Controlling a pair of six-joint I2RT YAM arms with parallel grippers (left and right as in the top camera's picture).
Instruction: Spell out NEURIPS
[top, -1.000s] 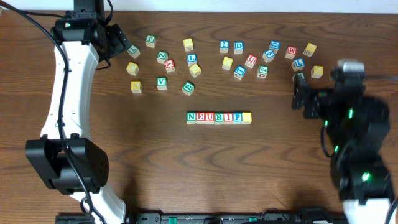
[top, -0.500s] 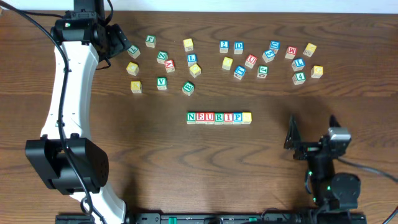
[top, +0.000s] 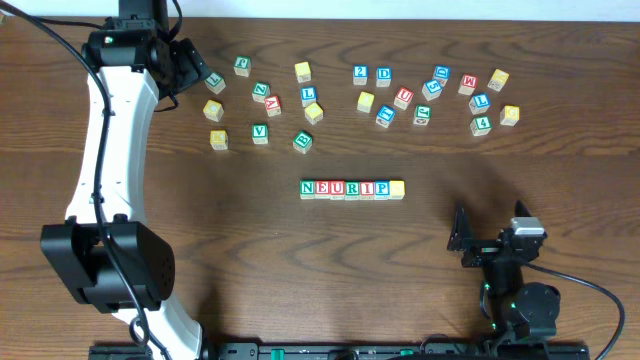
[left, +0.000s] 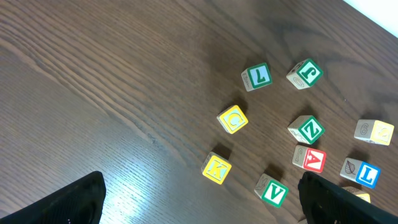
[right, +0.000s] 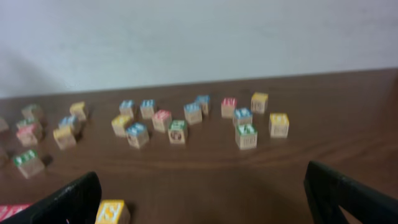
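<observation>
Right gripper (top: 462, 238), fingers spread, empty: my nearer hand; block row (top: 352, 188) runs left-right, lying far and left of it.

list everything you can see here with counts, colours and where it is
NEURIPS row: 7 cubes, light wood, green, red and blue letters plus a yellow end face, table centre, side by side
left cluster: 11 loose cubes, green, yellow, red and blue faces, far side, left
right cluster: 13 loose cubes, same colours, far side, right
table: 1, dark brown wood
wall: 1, white, behind the table
left arm: 1, white and black, left side
left gripper: 1, black, open, by the left cluster
right arm: 1, black, near right
right gripper: 1, black, open, empty
</observation>
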